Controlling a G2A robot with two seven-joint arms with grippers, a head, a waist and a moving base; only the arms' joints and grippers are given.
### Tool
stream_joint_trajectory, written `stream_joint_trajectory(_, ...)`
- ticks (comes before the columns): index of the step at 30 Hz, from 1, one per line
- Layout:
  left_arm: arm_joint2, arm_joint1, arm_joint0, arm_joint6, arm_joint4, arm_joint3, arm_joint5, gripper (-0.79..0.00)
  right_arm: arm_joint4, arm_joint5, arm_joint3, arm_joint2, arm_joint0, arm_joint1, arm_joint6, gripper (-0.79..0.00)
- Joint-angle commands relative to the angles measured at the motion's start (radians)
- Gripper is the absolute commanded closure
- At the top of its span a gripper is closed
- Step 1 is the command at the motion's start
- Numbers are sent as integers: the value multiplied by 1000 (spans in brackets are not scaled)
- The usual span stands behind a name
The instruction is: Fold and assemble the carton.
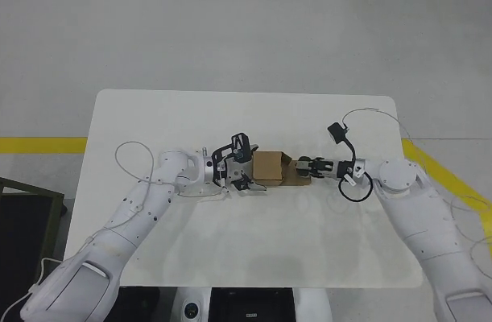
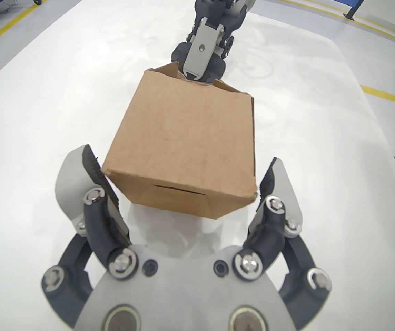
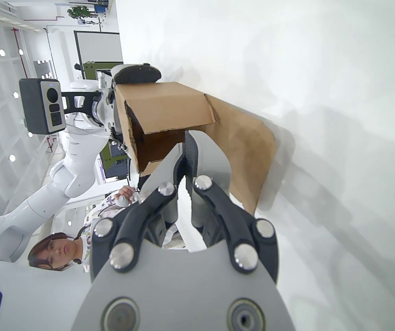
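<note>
From above, the carton (image 1: 267,166) lies near the middle of the white table (image 1: 149,113), well in from every edge, with an arm at each end of it. The left gripper (image 1: 244,167) is at its closed end and the right gripper (image 1: 298,167) at its open end. In the left wrist view, the left gripper (image 2: 181,154) has its fingers (image 2: 95,173) spread wide around the carton's closed end, a dark pad beside each corner, but the claw is not pinching the carton (image 2: 183,132). A thin slot runs along that closed face. At the far end the right gripper (image 2: 197,73) points nearly level toward the open mouth. In the right wrist view, the right gripper (image 3: 186,136) has its two fingers pressed together, ribbed pads meeting, and the tips sit at the edge of a short flap (image 3: 169,129) folded over the opening. I cannot tell whether any cardboard is caught between them. A longer flap (image 3: 245,146) lies flat on the table beside the fingers.
</note>
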Motion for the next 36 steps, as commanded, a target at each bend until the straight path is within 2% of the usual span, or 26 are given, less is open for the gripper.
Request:
stream_joint_trajectory(1, -1, 0, 0, -4, -5, -2, -1, -785, 0, -3, 22, -14, 14, -5, -5, 0)
stream_joint_trajectory(14, -2, -5, 1, -15, -15, -4, -2, -785, 55, -59, 135, -120, 107, -52, 49, 0)
stream_joint_trajectory(36, -6, -8, 2, -15, -11, 0, -14, -785, 89, -105, 194, -199, 156, -95, 105, 0)
